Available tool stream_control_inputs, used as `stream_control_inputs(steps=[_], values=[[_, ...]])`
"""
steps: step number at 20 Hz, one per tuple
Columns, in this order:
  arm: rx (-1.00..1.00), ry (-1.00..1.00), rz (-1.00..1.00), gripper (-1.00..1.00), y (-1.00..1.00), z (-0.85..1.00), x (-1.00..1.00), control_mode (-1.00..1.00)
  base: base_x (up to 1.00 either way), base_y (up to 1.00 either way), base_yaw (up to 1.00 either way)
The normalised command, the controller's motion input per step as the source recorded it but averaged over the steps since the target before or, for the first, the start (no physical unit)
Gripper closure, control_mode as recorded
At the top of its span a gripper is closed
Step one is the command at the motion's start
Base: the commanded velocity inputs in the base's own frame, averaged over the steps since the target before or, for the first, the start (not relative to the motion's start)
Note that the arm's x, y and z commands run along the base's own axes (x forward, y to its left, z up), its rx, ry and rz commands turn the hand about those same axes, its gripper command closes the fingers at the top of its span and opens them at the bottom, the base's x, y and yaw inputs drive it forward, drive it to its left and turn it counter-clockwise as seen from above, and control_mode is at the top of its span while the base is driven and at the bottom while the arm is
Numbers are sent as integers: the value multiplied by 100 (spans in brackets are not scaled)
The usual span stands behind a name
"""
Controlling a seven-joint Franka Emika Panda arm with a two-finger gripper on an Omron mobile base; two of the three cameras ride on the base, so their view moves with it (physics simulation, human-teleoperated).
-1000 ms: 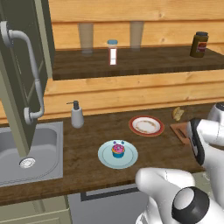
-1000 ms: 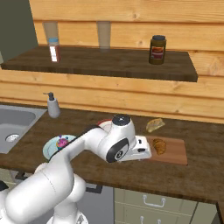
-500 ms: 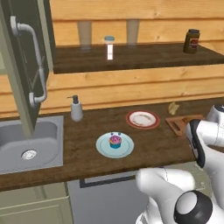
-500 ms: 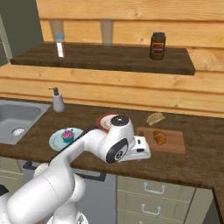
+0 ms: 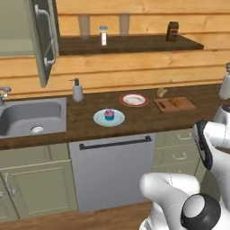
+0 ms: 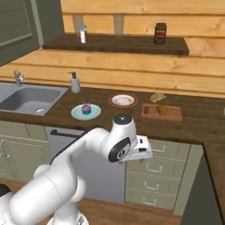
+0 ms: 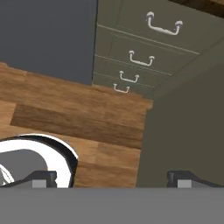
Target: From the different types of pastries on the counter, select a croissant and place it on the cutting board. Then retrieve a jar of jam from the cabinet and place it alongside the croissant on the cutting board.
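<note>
Sitting on the cutting board [image 6: 161, 113] is the croissant [image 6: 161, 110], on the bench [image 5: 148, 117] off to the right. Just behind the board's left end there's a small pale yellow thing [image 6: 157, 96], and just left of the board is the red-rimmed plate [image 6: 122, 100]. Further left, the pink cupcake [image 5: 108, 114] sits on a light blue plate [image 5: 109, 118], then comes the soap dispenser [image 5: 77, 90] and the sink [image 5: 31, 116]. Up on the wall shelf [image 5: 130, 43] there's a dark brown jar [image 6: 160, 33]. The cabinet [image 5: 28, 37] door hangs open above the sink. The gripper [image 7: 111, 177] is down low in front of the drawers [image 7: 144, 43], pointing at the wood floor [image 7: 78, 118], fingers [image 7: 43, 177] spread wide with nothing between them.
</note>
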Motion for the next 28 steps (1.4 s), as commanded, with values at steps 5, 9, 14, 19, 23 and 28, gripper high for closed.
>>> stream_control_inputs(steps=[5,9,14,19,23,28], values=[[0,0,0,-100,0,0,0,100,-99,87,2],[0,0,0,-100,0,0,0,100,-69,100,5],[0,0,0,-100,0,0,0,100,-36,100,2],[0,0,0,-100,0,0,0,100,-2,100,0],[0,0,0,-100,0,0,0,100,-1,100,-3],[0,0,0,-100,0,0,0,100,45,96,-21]])
